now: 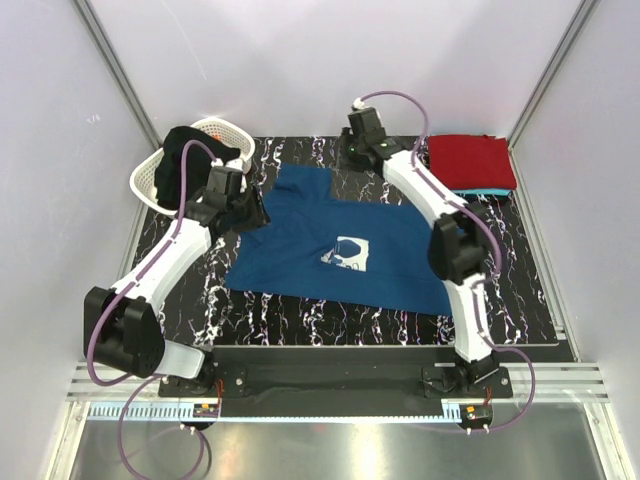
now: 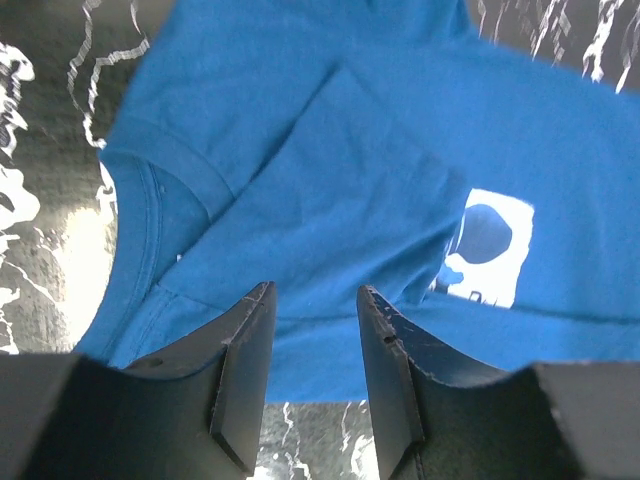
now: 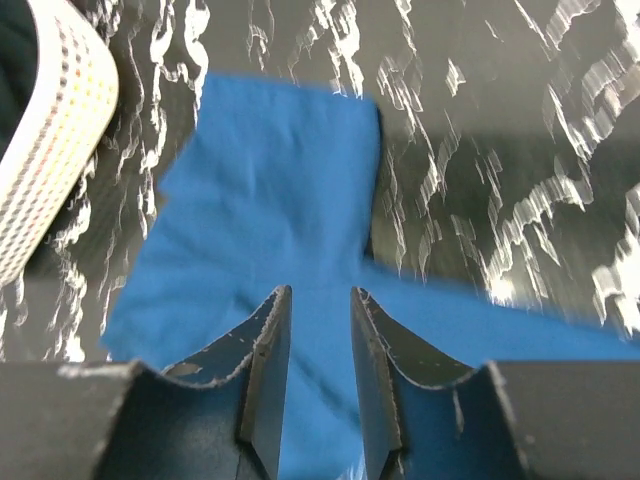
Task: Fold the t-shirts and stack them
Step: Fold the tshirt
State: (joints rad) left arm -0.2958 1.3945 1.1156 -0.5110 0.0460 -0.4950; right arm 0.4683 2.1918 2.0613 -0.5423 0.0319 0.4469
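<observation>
Blue shirt (image 1: 340, 250) lies spread, print up, mid-table (image 1: 300, 320). Left gripper (image 2: 315, 292) hovers over its collar side, fingers apart, holding nothing. Right gripper (image 3: 320, 293) hangs over the far sleeve, fingers likewise apart. Far right, a folded red shirt (image 1: 470, 160) sits on a turquoise shirt (image 1: 490, 191); basket (image 1: 150, 175) far left.

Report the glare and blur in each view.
Top external: even light, the right arm motion-blurred, the blue t-shirt clearly rendered. Left wrist: glare whitens the glossy table at left, but the shirt's white print is clear. Right wrist: the table's veins smear into streaks, and the basket is blurred.
</observation>
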